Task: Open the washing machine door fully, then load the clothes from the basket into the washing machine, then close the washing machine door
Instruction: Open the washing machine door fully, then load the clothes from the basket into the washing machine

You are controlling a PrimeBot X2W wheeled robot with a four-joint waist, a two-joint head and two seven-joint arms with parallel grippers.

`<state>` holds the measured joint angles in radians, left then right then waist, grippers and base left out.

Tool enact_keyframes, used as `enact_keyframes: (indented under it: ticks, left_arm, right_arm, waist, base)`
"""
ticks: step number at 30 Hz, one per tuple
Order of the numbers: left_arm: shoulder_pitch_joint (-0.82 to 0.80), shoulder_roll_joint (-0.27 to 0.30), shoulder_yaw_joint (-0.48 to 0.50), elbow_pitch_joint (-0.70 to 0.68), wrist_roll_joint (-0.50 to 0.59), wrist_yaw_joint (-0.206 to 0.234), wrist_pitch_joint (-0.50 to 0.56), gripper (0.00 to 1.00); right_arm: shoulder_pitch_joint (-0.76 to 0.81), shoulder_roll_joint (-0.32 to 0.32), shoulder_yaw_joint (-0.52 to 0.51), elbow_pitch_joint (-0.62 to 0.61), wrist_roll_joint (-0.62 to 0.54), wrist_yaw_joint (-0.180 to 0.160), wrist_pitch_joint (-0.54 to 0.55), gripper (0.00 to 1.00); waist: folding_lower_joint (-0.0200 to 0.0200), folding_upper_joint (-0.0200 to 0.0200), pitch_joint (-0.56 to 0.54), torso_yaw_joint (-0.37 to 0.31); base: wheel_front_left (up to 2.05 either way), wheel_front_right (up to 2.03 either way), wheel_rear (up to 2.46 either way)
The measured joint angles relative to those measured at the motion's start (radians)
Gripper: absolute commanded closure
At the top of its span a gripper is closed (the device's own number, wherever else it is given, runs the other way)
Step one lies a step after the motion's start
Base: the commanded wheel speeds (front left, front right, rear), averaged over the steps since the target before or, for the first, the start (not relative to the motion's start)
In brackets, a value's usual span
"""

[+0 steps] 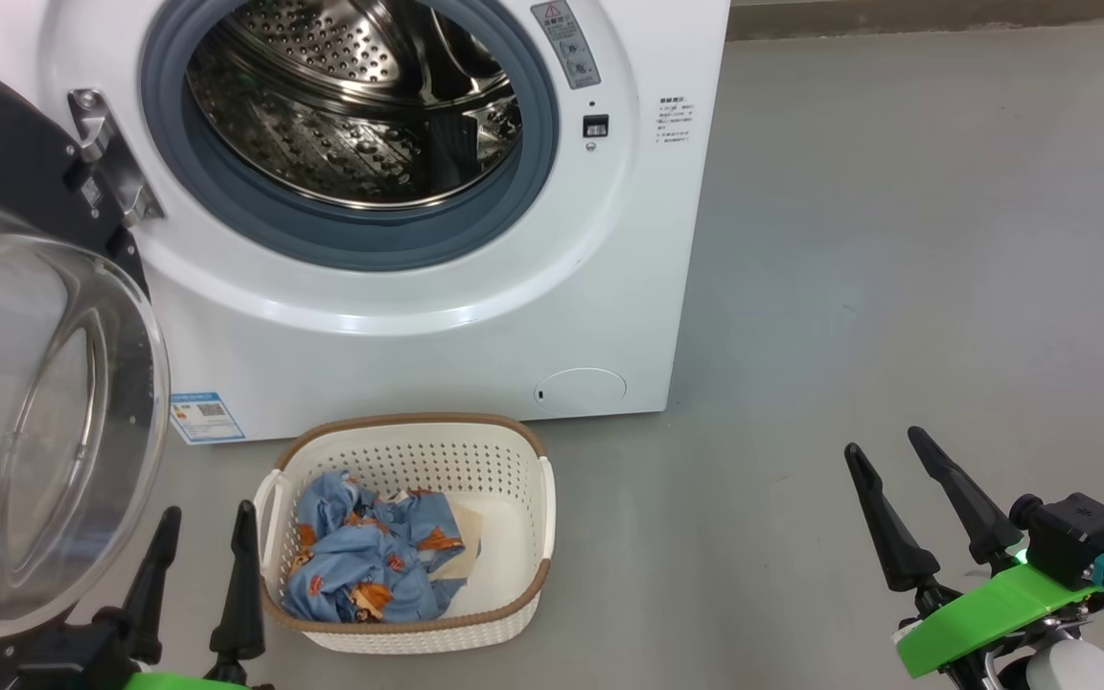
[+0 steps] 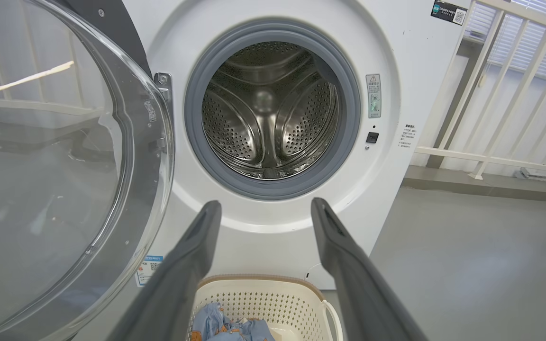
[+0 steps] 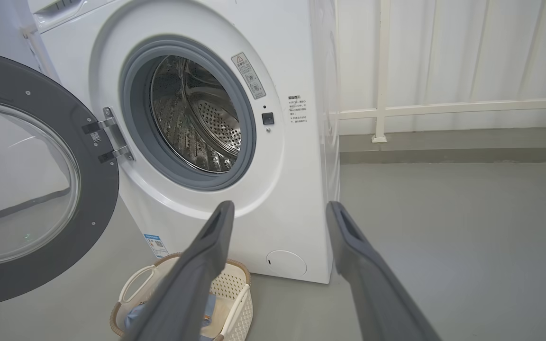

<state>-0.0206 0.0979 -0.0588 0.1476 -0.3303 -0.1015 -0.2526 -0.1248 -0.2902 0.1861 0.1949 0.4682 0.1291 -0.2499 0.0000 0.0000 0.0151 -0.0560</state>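
1. Washing machine [image 1: 418, 316]: one, a large white boxy front-loader standing on the floor. Its steel perforated drum [image 1: 351, 105] is ringed by a grey rubber gasket [image 1: 255, 211]. Low on the front there is one blue energy label [image 1: 207, 415] and one round cap [image 1: 579, 391].
2. Washing machine door [image 1: 34, 383]: one, round, with a glossy black rim and a bulging clear glass bowl. It is swung open on its hinge at the machine's left.
3. Basket [image 1: 418, 460]: one, small, cream-white perforated plastic with a brown woven-look rim. It sits on the floor just in front of the machine, below the drum opening.
4. Clothes [image 1: 360, 556]: one crumpled bundle of light blue fabric with orange-brown figures, lying in the basket's left half.
5. Grippers: two, each with two long dark fingers.
   - Left gripper [image 1: 207, 510]: jaws spread wide and holding nothing, just beside the basket's left side.
   - Right gripper [image 1: 885, 442]: jaws spread wide and holding nothing, well apart to the right.
6. Surface and room: smooth grey floor [image 1: 897, 240]. A white railing [image 2: 514, 94] stands behind the machine.
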Motion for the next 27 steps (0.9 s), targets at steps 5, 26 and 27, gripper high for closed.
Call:
enact_keyframes:
  ticks: [5, 26, 27]
  left_arm:
    - [0.0, -0.004, 0.005, 0.002, 0.01, -0.002, 0.0, 0.0]
    - [0.0, -0.012, 0.022, 0.012, 0.038, -0.018, 0.0, 0.0]
    - [0.0, -0.012, 0.022, 0.013, 0.038, -0.018, 0.0, 0.0]
  right_arm:
    - [0.0, 0.0, 0.001, 0.0, 0.0, 0.0, 0.0, 0.0]
    - [0.0, 0.0, 0.001, 0.0, 0.0, 0.0, 0.0, 0.0]
    - [0.0, 0.0, 0.001, 0.0, 0.0, 0.0, 0.0, 0.0]
  waist:
    - [0.0, 0.0, -0.003, 0.004]
    - [0.0, 0.0, -0.004, 0.017]
    - [0.0, 0.0, -0.004, 0.017]
  base:
    - [0.0, 0.0, 0.0]
    - [0.0, 0.0, 0.0]
    - [0.0, 0.0, 0.0]
